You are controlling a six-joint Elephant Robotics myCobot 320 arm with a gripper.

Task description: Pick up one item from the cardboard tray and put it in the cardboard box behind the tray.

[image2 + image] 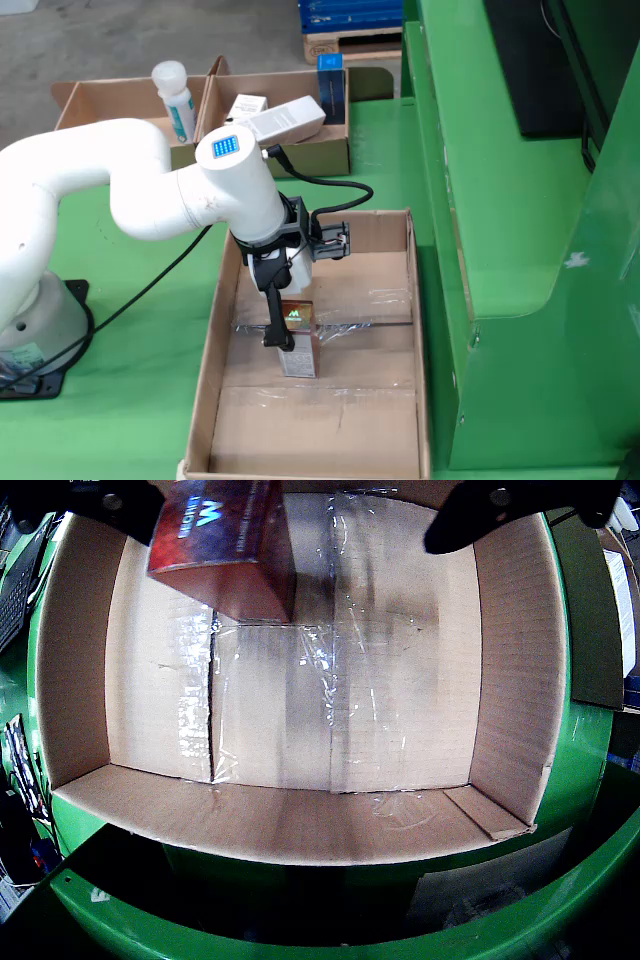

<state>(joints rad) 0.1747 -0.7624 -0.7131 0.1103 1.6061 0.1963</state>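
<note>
Hand (290, 335) is open around red carton (298, 340) low inside box (400, 300), near its floor. I'd close the fingers gently on it, then lift straight up.

Evenly and brightly lit from above in both views, with soft shadows only. In the gripper-mounted view, strong fisheye bending at the edges, white glare on the clear tape (330, 650) across the cardboard box (510, 680) floor, blurred dark fingers (480, 515) at top. In the fixed view, sharp throughout, short shadow under the white arm (120, 190).
</note>
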